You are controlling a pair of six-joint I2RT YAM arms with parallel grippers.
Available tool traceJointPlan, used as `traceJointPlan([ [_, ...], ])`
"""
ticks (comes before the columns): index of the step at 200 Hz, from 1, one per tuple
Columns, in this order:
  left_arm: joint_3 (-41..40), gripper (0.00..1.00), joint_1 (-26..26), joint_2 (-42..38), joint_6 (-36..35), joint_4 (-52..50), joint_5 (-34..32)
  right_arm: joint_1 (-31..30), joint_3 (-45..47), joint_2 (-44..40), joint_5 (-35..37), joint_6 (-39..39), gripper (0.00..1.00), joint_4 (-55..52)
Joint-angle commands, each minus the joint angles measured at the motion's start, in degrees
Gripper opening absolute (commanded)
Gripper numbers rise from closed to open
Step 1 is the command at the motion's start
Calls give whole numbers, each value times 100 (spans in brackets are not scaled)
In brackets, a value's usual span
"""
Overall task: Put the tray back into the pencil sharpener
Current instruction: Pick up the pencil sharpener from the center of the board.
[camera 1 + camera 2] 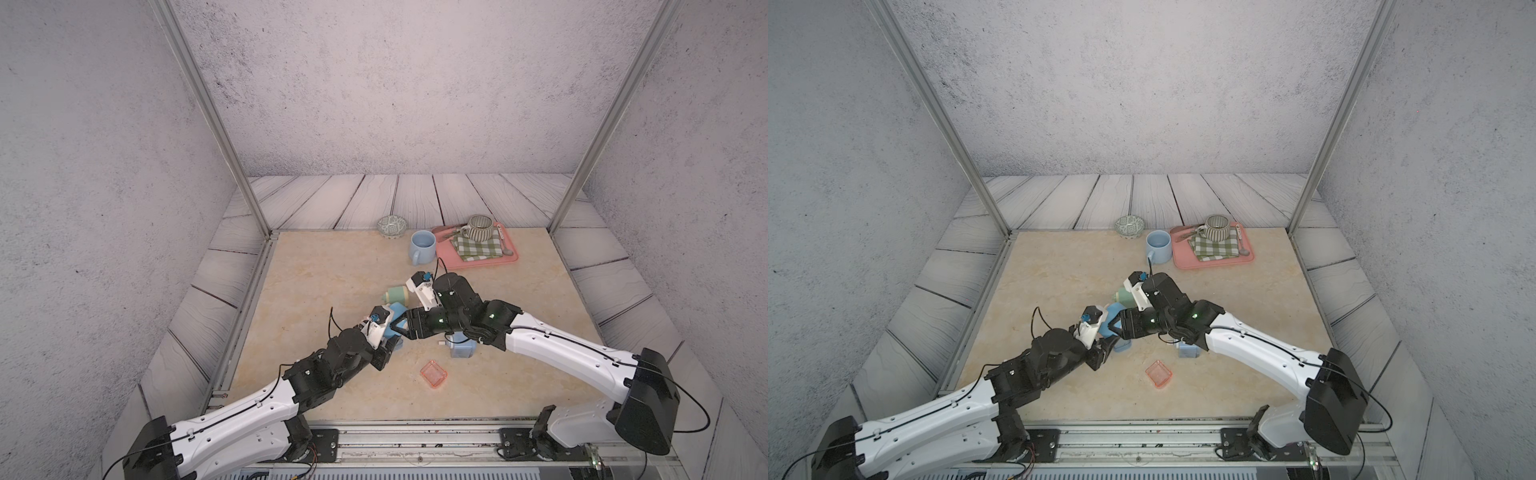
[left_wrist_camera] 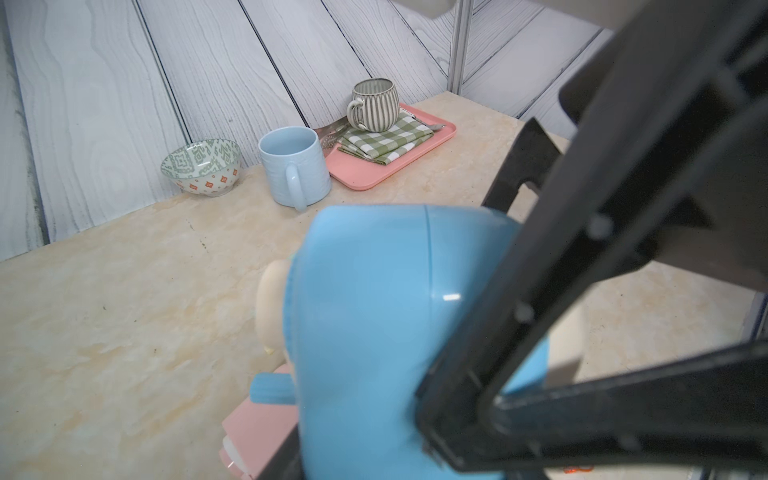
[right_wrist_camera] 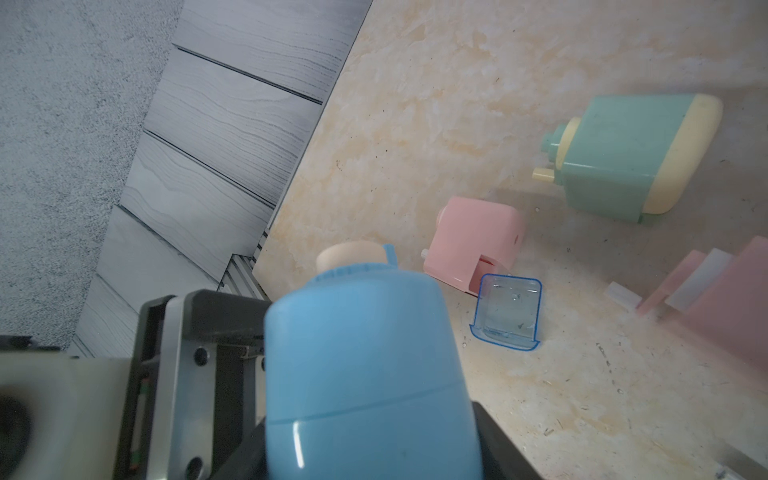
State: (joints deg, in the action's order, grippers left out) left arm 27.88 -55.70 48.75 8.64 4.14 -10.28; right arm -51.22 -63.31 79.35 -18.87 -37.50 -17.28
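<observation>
Blue sharpener (image 3: 365,374): off the table (image 3: 498,83), clamped in my left gripper (image 1: 392,343); my right gripper (image 1: 402,328) straddles it, contact unclear. Blue tray (image 3: 507,311): loose near six o'clock. Risk: an uneven right squeeze twists the sharpener free.

The left arm (image 1: 249,411) and the right arm (image 1: 561,345) are extended well above the table (image 1: 332,270) and angled inward until the tools meet. The left tool (image 1: 388,347) is clamped on the blue pencil sharpener (image 1: 397,314). The right tool (image 1: 400,328) is set with its jaws astride the same body; firm contact cannot be confirmed.
</observation>
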Motion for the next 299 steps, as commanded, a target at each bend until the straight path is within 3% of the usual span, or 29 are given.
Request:
traceJointPlan([
  [1,229,0,-28,-14,23,184,-48,-35,-98,136,114,-19,56,97],
  [13,257,0,-33,-15,23,135,-51,-32,-120,175,112,-35,50,86],
  [21,283,6,-30,-15,23,88,-56,-36,-120,173,120,-30,44,77],
  [40,333,37,-33,-71,30,-118,-80,-29,-128,121,217,38,35,-16],
  [58,320,55,-28,-311,-48,-389,-7,-22,-127,-29,389,237,30,-163],
  [89,255,72,-28,-1359,-534,-1267,232,95,-142,-466,913,1029,14,-857],
  [116,249,85,-17,-2462,-1219,-2241,349,408,-77,-774,648,1825,2,-1414],
  [149,551,90,32,-2848,-2000,-2942,1026,412,-141,-900,-83,3598,0,-2193],
  [196,1240,93,27,-1851,-2496,-3092,2796,250,-230,-1125,-888,5551,0,-2752],
  [212,1373,94,31,-1471,-2564,-2935,3117,140,-293,-1110,-948,5927,0,-2821],
  [269,1352,95,27,-573,-2491,-1999,3319,-263,-441,-982,-1204,6532,0,-2667],
  [299,1259,85,42,-442,-2403,-1758,3464,-327,-472,-931,-1228,6633,0,-2601],
])
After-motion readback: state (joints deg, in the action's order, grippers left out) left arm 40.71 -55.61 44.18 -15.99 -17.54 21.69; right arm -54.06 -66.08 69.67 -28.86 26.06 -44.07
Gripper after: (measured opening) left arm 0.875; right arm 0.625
